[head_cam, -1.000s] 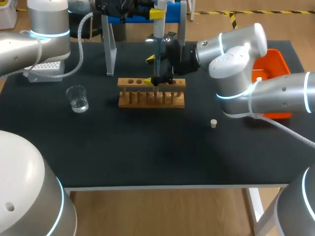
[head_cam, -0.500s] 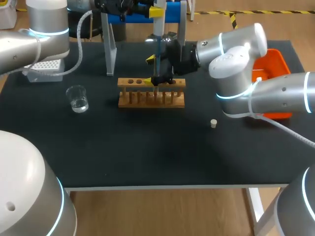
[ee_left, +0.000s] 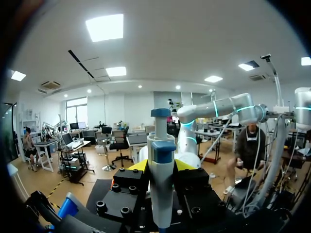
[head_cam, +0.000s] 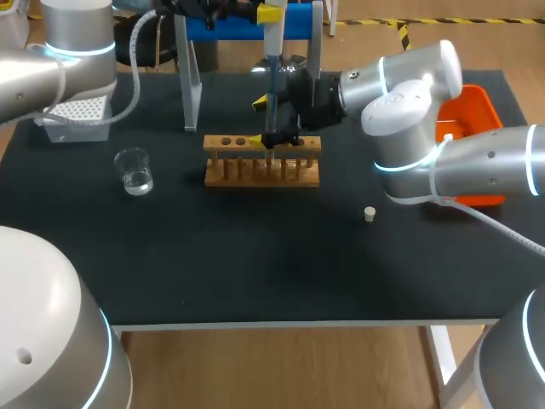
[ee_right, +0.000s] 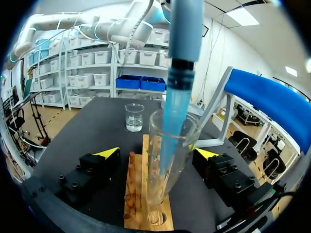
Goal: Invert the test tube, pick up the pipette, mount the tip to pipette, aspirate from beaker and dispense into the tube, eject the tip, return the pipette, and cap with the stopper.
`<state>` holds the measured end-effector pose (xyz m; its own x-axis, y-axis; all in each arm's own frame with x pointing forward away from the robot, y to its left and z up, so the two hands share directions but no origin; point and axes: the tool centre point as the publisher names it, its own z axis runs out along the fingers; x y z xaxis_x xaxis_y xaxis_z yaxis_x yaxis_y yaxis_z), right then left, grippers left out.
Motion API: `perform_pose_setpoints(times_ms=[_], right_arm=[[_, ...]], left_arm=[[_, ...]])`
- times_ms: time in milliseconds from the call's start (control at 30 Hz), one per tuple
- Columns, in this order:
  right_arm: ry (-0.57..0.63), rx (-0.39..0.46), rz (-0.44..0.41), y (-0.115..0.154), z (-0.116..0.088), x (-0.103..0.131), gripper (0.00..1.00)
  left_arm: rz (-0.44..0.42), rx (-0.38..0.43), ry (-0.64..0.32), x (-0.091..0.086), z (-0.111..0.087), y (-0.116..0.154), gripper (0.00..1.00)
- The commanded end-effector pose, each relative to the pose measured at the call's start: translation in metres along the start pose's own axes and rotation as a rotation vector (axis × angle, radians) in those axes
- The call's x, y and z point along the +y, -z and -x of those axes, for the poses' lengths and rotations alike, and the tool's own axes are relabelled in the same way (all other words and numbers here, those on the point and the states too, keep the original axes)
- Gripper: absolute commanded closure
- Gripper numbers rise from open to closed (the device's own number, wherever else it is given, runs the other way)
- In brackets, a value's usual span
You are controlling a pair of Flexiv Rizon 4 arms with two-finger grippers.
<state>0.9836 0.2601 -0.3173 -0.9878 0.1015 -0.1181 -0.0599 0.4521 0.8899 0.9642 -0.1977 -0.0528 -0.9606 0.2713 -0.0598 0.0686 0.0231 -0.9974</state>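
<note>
My left gripper is shut on the pipette, which hangs upright over the wooden rack. In the left wrist view the pipette stands between the yellow tips of that gripper. The blue pipette tip reaches down into the mouth of the clear test tube, which stands upright in the rack. My right gripper is open, one finger on each side of the tube and apart from it; in the head view this gripper hides part of the tube. The beaker holds clear liquid, left of the rack.
The small stopper lies on the black table, right of the rack. A white tip box sits at the far left, an orange tray at the far right. The blue pipette stand rises behind the rack.
My left arm has lifted the pipette a little, its tip still in the tube. The right arm and the tube have stayed put.
</note>
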Motion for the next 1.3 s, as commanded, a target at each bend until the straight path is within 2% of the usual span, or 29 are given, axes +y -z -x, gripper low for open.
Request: perform_pose_setpoints(times_ms=[33,933,1300], right_arm=[[-0.001,0.004,-0.004,0.001,0.001,0.001,0.00],[-0.001,0.004,-0.004,0.001,0.001,0.001,0.00],[-0.001,0.004,-0.004,0.001,0.001,0.001,0.00]], left_arm=[[0.009,-0.003,-0.002,-0.005,-0.003,-0.001,1.00],[0.025,0.000,-0.029,-0.037,-0.011,-0.008,1.00],[0.064,0.000,-0.045,-0.058,-0.015,-0.012,1.00]])
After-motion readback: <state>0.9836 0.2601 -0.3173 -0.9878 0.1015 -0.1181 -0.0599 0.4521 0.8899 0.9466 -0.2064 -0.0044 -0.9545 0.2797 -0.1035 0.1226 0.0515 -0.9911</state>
